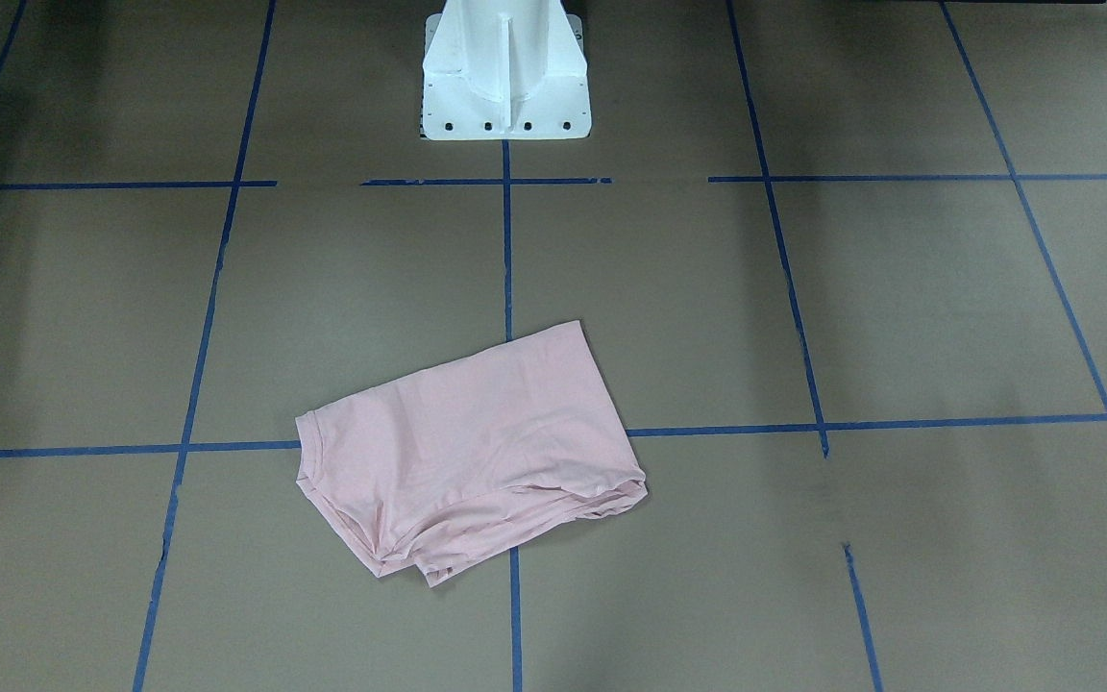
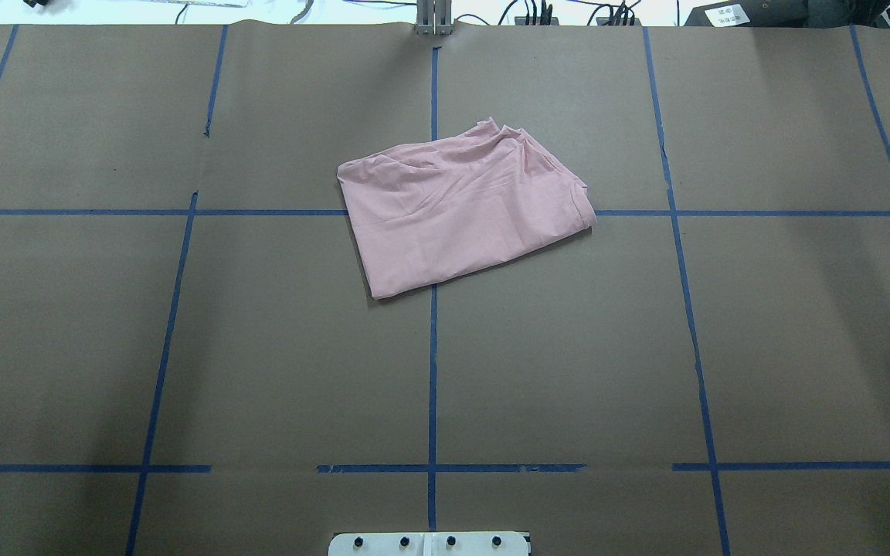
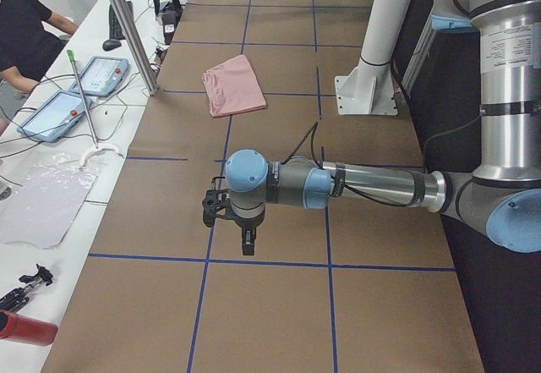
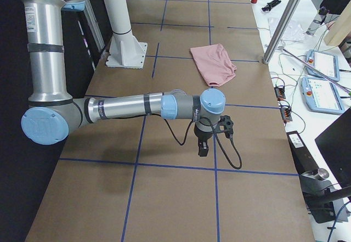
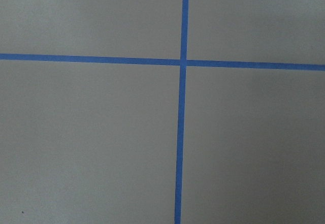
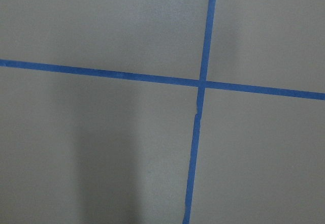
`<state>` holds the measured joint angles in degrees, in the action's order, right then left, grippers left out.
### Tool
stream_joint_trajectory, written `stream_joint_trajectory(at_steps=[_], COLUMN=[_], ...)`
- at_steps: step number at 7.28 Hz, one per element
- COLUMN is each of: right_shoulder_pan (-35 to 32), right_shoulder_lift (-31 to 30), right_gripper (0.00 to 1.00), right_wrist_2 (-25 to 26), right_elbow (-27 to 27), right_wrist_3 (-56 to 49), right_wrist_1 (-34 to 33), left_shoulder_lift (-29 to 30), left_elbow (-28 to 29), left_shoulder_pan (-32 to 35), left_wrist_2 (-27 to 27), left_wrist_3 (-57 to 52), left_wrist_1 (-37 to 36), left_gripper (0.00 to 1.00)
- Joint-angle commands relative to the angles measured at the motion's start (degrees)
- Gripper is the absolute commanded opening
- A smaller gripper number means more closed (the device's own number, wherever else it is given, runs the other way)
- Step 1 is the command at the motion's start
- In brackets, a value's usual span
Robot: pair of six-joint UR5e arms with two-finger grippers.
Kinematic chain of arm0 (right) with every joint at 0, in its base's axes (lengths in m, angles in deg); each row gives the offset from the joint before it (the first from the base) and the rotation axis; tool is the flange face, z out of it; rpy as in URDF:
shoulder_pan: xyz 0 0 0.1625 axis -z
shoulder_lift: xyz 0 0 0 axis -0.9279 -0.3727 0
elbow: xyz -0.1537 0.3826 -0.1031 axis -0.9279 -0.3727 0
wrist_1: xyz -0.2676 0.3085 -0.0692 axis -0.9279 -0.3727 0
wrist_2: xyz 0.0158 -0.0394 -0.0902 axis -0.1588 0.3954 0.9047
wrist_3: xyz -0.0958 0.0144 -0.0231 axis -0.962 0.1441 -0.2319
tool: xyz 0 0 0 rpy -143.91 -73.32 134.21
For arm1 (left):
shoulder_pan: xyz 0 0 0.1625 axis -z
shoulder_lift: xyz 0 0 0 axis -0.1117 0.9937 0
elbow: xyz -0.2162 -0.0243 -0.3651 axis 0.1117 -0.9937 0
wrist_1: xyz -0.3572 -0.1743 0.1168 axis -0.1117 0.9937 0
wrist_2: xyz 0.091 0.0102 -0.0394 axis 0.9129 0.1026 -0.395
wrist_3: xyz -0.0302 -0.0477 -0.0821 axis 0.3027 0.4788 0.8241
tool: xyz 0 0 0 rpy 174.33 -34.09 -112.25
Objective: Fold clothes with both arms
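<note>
Roughly: the T-shirt [image 2: 464, 208] lies folded on the table [image 2: 259, 347], astride the centre tape line [image 2: 433, 371], long axis approx L-R, skewed. Left gripper [image 3: 246, 244] & right gripper [image 4: 202, 150] hang at opposite ends, both well apart from it, neither clearly nearer. Finger opening: can't tell.

A robotics lab: 2 robot arms [image 3: 363, 189] over a tape-gridded table [image 3: 270, 305], 2 control tablets [image 3: 106, 74] at upper left.
</note>
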<state>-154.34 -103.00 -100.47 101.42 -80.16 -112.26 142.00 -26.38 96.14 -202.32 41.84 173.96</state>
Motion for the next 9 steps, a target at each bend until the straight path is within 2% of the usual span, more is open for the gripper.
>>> stream_joint_trajectory(at_steps=[1, 6, 7, 8, 9], right_shoulder_pan=[0.01, 0.01, 0.01, 0.01, 0.01], right_shoulder_lift=[0.28, 0.28, 0.37, 0.54, 0.02], right_gripper=[1.00, 1.00, 1.00, 1.00, 1.00], right_wrist_2=[-0.06, -0.24, -0.24, -0.33, -0.50], right_elbow=[-0.08, -1.49, -1.14, -1.66, -1.57], right_wrist_3=[0.13, 0.13, 0.13, 0.13, 0.31], right_wrist_1=[0.26, 0.26, 0.26, 0.26, 2.09], left_shoulder_lift=[-0.17, -0.88, -0.97, -0.88, -0.88], left_elbow=[-2.97, -1.94, -1.93, -2.19, -1.85], left_shoulder_pan=[0.27, 0.10, 0.01, 0.10, 0.10], left_wrist_2=[-1.81, -0.85, 0.11, 4.99, 5.30], left_wrist_3=[0.03, -0.06, -0.06, -0.23, -0.23], left_wrist_1=[-0.25, -0.16, 0.19, 0.11, 0.28], left_gripper=[1.00, 1.00, 1.00, 1.00, 1.00])
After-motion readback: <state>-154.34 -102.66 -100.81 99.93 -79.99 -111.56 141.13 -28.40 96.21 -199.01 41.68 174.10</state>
